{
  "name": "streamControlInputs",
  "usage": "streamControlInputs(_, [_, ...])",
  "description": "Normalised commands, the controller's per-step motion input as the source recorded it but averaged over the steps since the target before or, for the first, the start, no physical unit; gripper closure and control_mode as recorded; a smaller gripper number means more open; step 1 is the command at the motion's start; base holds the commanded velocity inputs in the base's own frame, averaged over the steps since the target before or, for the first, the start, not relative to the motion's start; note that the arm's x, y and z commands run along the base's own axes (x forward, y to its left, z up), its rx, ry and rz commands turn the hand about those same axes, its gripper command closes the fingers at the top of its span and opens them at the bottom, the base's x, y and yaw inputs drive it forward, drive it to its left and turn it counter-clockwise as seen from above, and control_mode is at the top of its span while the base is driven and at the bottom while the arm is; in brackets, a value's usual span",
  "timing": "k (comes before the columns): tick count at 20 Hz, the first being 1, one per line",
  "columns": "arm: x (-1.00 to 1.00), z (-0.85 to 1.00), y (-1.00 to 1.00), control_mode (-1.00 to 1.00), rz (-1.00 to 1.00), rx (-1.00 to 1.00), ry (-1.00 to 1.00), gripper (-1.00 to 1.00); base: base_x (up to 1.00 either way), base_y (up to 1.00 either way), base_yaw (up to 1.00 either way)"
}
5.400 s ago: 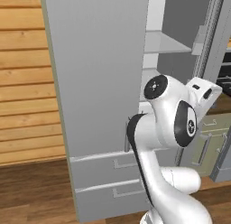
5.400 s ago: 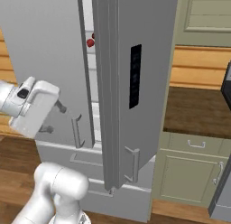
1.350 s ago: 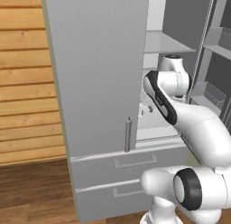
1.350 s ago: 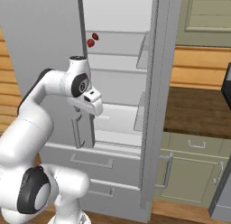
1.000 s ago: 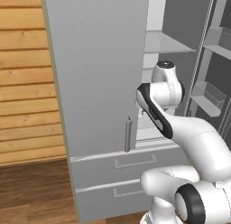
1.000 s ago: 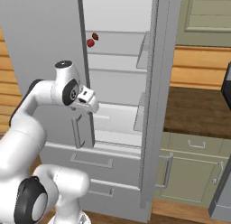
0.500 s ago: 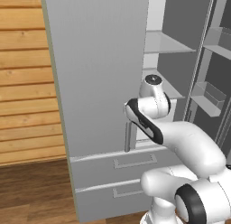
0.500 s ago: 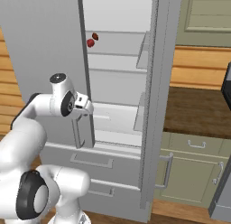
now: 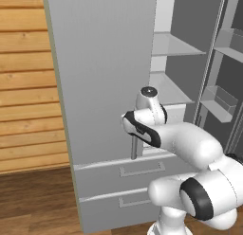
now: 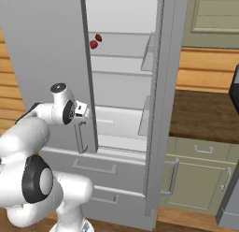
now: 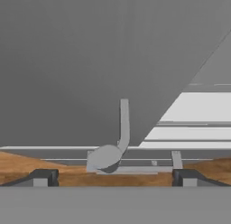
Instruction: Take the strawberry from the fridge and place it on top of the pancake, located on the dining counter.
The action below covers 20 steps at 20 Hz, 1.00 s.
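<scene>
From the left base view, the fridge (image 9: 102,77) stands with its left door closed and its right door swung open, so the pale shelves inside are reachable. The arm is bent low in front of the closed door, the hand close to that door's vertical bar handle (image 9: 134,149).

From the right base view, the jaws (image 10: 87,111) point down along the front of the closed door, over its handle. The strawberry (image 10: 93,45) sits on an upper shelf (image 10: 119,55), well above the jaws and slightly to their far side, with a darker red-brown item (image 10: 98,38) just beside it. The open right door (image 10: 161,100) stands clear, leaving a free path in; the hand will likely have to rise to reach the fruit.

In the hand view, the two finger tips (image 11: 43,177) are spread wide apart with nothing between them, ready for a grasp. Ahead of the jaws lie the grey door face and the curved foot of the handle.
</scene>
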Motion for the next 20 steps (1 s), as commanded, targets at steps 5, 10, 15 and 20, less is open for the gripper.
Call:
streamControlInputs(5, [0.15, -0.23, 0.00, -1.00, 0.00, 0.00, 0.00, -1.00, 0.00, 0.00, 0.00])
streamControlInputs(10, [0.21, -0.24, 0.00, -1.00, -0.01, 0.00, 0.00, -1.00, 0.00, 0.00, 0.00])
streamControlInputs(15, [0.21, -0.20, 0.00, -1.00, -0.01, 0.00, 0.00, -1.00, 0.00, 0.00, 0.00])
streamControlInputs(20, [0.04, -0.26, 0.00, -1.00, -0.03, 0.00, 0.01, -1.00, 0.00, 0.00, 0.00])
